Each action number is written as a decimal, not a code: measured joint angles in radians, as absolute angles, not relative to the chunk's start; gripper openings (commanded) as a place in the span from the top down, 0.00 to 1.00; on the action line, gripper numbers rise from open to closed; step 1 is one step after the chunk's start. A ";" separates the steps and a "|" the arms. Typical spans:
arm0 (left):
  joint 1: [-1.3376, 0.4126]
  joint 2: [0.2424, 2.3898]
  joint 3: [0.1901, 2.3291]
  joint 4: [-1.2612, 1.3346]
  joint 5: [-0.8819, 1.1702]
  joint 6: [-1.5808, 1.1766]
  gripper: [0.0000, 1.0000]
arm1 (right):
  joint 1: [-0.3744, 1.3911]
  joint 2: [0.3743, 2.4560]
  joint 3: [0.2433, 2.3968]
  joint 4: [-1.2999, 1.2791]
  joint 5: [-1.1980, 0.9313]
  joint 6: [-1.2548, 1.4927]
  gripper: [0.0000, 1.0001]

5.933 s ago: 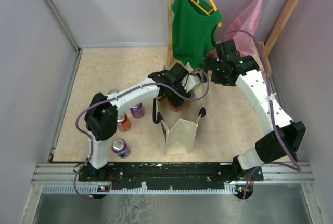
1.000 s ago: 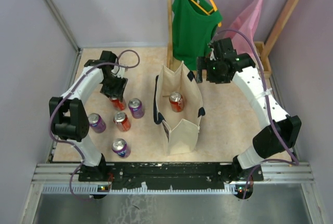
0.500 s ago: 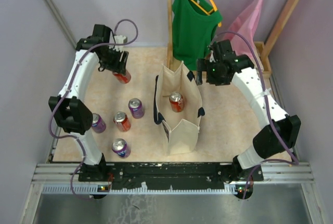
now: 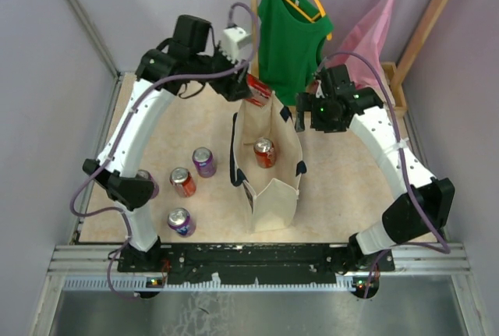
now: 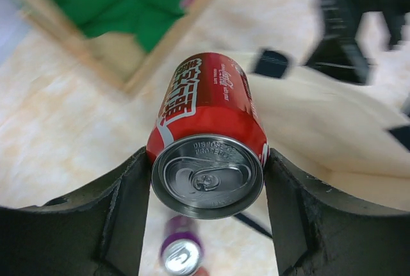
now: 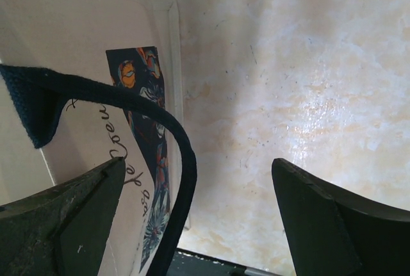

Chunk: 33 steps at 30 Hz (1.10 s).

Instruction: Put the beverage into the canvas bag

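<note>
The beige canvas bag stands open mid-table with navy handles; a red can lies inside it. My left gripper is shut on another red can, held in the air just over the bag's far rim. In the left wrist view the can sits between both fingers, top toward the camera, with the bag beyond it. My right gripper is open at the bag's far right corner. In the right wrist view the bag's wall and navy handle lie between its spread fingers.
Several cans stand left of the bag: a purple one, a red one, a purple one near the front. A green tank top and a pink garment hang on a wooden rack behind the bag.
My left arm picked a red can from the left of the table, lifted it toward the back, then swung right to the bag's far rim. The right gripper has barely moved.
</note>
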<state>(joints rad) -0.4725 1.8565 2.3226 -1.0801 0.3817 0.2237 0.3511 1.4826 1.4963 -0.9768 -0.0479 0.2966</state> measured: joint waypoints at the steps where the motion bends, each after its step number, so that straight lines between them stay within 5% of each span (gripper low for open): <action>1: -0.522 1.853 2.323 -1.081 0.398 0.221 1.00 | 0.351 1.474 1.489 -0.975 -0.048 0.299 0.03; 33: -0.779 1.832 2.003 -1.243 0.296 0.520 1.00 | 0.351 1.319 1.329 -0.958 -0.028 0.308 0.02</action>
<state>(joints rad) -0.7792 1.8324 2.0033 -1.2434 0.2958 0.5201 0.3511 1.3186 1.3293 -0.9581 -0.0277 0.3077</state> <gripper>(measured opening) 0.693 0.979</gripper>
